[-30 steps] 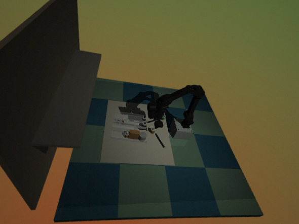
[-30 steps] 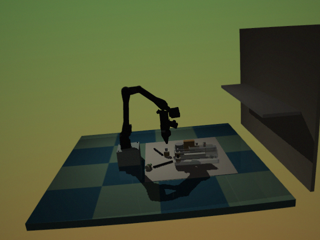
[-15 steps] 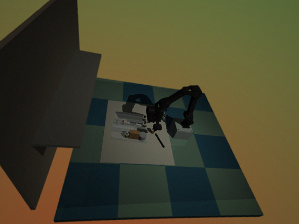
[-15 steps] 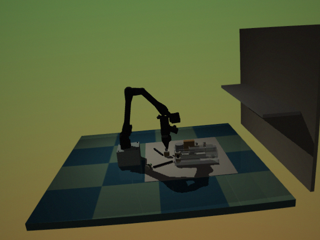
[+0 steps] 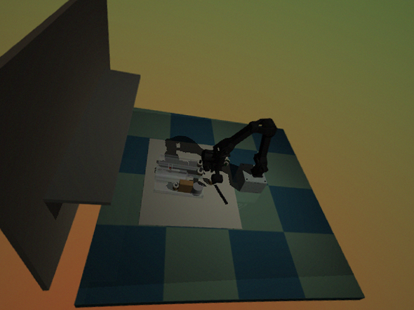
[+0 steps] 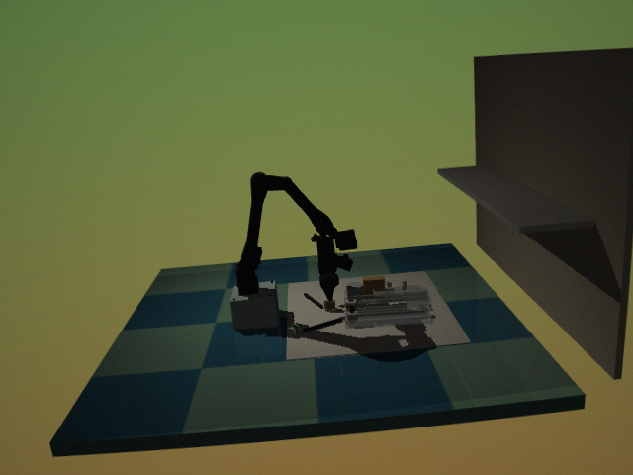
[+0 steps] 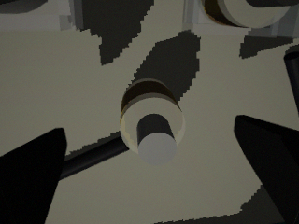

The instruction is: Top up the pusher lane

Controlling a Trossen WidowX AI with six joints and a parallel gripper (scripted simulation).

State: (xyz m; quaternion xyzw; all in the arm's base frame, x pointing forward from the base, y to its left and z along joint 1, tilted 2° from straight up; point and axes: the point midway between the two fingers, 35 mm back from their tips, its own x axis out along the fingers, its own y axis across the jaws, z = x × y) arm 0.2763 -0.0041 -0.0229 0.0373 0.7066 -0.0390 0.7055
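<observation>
- Hand (image 5: 213, 176) (image 6: 329, 300) (image 7: 152, 130): matte black, tapered fingers, spread, gripping nothing, above the loose jar.
- Loose jar (image 5: 209, 181) (image 6: 329, 305) (image 7: 151, 117): upright between the fingers; cylindrical, pale shoulder, brown band, narrow grey cap.
- Lane unit (image 5: 178, 194) (image 6: 388, 322): clear, glossy walls; jar outside it.
- Block (image 5: 185, 185) (image 6: 373, 285): tan, rectangular, matte.
- Worktop (image 5: 193, 264) (image 6: 255, 399): blue and green checks.
- Labels: no writing legible.

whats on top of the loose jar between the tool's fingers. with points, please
A grey-white cylindrical cap (image 7: 157, 148) stands on top of the loose jar (image 7: 126, 112). The jar's underside is hidden, and the cap covers the centre of its shoulder.
</observation>
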